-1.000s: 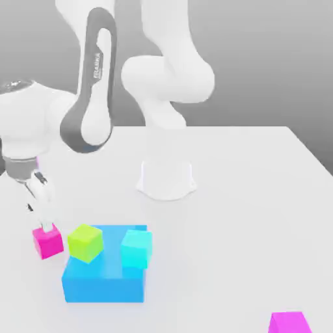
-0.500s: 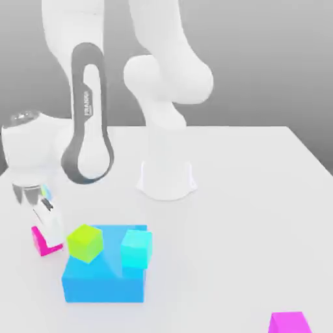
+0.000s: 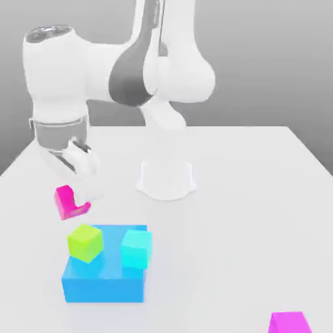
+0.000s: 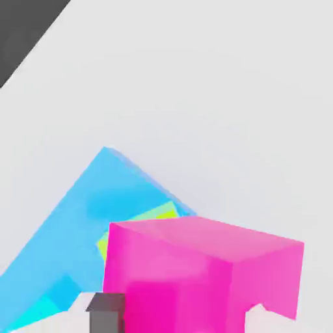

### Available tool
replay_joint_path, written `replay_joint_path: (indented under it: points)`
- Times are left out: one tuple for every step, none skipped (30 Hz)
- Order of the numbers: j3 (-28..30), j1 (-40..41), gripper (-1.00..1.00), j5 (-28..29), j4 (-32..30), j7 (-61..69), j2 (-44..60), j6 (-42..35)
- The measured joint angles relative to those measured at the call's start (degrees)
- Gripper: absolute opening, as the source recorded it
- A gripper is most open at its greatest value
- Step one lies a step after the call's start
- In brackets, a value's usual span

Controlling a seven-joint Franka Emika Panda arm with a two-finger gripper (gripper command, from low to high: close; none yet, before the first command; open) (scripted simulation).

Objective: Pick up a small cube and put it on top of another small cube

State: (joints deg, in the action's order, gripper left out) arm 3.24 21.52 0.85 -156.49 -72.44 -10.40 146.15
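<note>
While clamped, small cube gleams hot-pink.

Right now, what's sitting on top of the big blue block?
On the blue block: a lime-green cube and a cyan cube, apart from each other. The block's top under each cube is hidden.

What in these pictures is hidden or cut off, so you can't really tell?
- Purple cube: exterior view, lower part cut by the bottom edge.
- Lime-green cube: hand view, mostly hidden behind the pink cube.
- Pink cube: exterior view, part covered by the gripper.
</note>
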Motion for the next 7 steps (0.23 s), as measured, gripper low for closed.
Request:
replay_joint_path:
  points:
    - [0.0,-0.1,-1.00,-0.1,-0.4,0.0,1.9,2.2]
    - [0.0,-0.2,1.00,-0.2,-0.7,0.0,3.8,4.5]
    - [0.0,-0.1,1.00,-0.2,-0.7,0.0,3.8,4.5]
    - [0.0,-0.1,1.00,-0.2,-0.7,0.0,3.8,4.5]
    - [0.0,-0.1,1.00,-0.2,-0.7,0.0,3.8,4.5]
    - [0.0,-0.1,1.00,-0.2,-0.7,0.0,3.8,4.5]
    - [0.0,-0.1,1.00,-0.2,-0.7,0.0,3.8,4.5]
